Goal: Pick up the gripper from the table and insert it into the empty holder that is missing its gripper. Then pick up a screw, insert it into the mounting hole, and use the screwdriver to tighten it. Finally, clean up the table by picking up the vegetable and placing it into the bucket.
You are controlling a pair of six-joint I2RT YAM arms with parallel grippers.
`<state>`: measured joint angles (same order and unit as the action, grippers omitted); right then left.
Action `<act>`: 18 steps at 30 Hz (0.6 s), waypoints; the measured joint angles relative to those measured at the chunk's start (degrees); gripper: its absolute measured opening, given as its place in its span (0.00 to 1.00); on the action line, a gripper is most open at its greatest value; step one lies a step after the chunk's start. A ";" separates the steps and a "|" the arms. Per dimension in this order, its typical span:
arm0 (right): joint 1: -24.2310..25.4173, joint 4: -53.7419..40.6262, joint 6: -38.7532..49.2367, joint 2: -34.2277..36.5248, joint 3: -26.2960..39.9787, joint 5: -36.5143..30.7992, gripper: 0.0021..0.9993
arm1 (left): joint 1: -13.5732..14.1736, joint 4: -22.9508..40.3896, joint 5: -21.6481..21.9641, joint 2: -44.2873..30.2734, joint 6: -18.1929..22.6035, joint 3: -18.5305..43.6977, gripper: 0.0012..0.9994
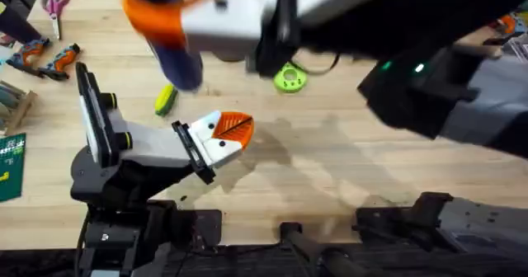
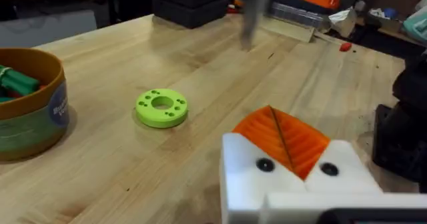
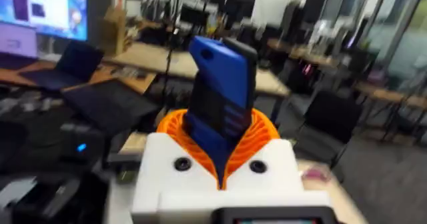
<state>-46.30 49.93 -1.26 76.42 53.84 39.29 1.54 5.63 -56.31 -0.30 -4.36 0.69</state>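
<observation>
The blue screwdriver (image 3: pixel 220 101) is pinched between the orange pads of the right gripper (image 3: pixel 217 154), which is lifted high over the far side of the table, close under the overhead camera, so the tool's tip points down near the vegetable (image 1: pixel 165 99). The left gripper (image 1: pixel 224 134) rests low near the table's middle with its orange pads pressed together on nothing, both white mounts fitted. The yellow-and-green vegetable lies on the wood left of it; the bucket (image 2: pixel 30 101) stands beyond, to the left of a lime-green ring (image 2: pixel 161 107). Whether a screw is seated cannot be told. The danger I see is the raised tool: its grip is narrow, so a quick swing could tilt or slip it, and a descent off line would miss the mounting hole or knock the vegetable away.
</observation>
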 joint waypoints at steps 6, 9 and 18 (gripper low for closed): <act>0.78 -0.59 0.04 -0.07 3.94 0.03 0.03 | 0.00 0.00 0.00 0.01 0.00 0.00 0.00; 1.17 -6.38 1.47 -0.07 3.97 1.53 0.03 | 0.00 0.00 0.00 -0.01 0.00 0.00 0.00; 10.93 -26.90 15.18 -0.06 3.96 6.29 0.03 | 0.00 0.00 0.00 0.01 0.00 0.00 0.00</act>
<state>-35.37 23.03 13.92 76.36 57.80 45.58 1.54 5.63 -56.31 -0.30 -4.36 0.69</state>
